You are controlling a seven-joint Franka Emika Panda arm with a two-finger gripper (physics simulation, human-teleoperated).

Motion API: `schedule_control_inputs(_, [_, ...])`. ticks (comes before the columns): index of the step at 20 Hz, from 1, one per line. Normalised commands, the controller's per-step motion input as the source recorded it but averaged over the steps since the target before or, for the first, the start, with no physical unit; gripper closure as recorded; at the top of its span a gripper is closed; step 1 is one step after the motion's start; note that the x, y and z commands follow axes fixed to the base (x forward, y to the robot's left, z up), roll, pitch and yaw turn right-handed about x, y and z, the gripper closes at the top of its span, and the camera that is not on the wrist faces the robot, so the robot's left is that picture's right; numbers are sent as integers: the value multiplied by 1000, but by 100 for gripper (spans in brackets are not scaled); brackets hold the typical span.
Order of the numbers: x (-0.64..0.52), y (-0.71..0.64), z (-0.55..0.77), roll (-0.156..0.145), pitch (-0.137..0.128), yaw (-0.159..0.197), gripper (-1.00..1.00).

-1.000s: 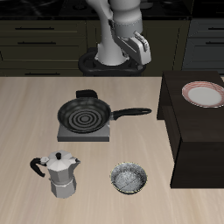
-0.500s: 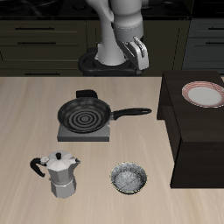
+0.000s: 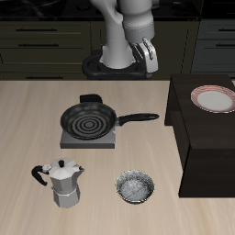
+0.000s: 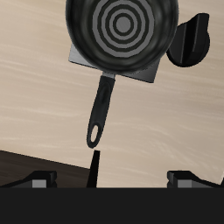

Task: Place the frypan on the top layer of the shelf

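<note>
The frypan [image 3: 89,119], round, black and shallow, sits on the grey square burner plate [image 3: 68,139] with its long handle [image 3: 138,117] pointing toward the shelf [image 3: 207,142]. The shelf is a large dark box at the table's side. My gripper [image 3: 145,52] hangs high near the table's back edge, well above and behind the pan's handle. It is open and empty. In the wrist view the frypan [image 4: 122,31] and its handle [image 4: 99,109] lie ahead of my gripper [image 4: 109,179], whose fingertips [image 4: 37,180] are spread wide apart.
A red-rimmed plate [image 3: 214,98] lies on the shelf's flat top. A moka pot [image 3: 62,182] and a small speckled bowl [image 3: 135,187] stand near the table's front edge. The burner's black knob [image 4: 191,44] is beside the pan. Dark drawer cabinets [image 3: 46,37] stand behind.
My gripper has shifted slightly toward the shelf side and turned a little. The frypan and the other things have not moved.
</note>
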Motion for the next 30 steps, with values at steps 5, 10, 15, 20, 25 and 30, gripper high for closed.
schedule_control_inputs(5, [54,-3,-17,0,-1,-32,-100])
schedule_control_inputs(10, [98,27,59,-30,-22,27,-100])
schedule_control_inputs(15, [114,-24,-73,0,1,-22,-100])
schedule_control_inputs(20, [181,-84,-252,-19,26,2,-100])
schedule_control_inputs(25, [129,-83,-288,-25,42,-11,-100])
schedule_control_inputs(30, [93,-44,-327,-22,19,19,-100])
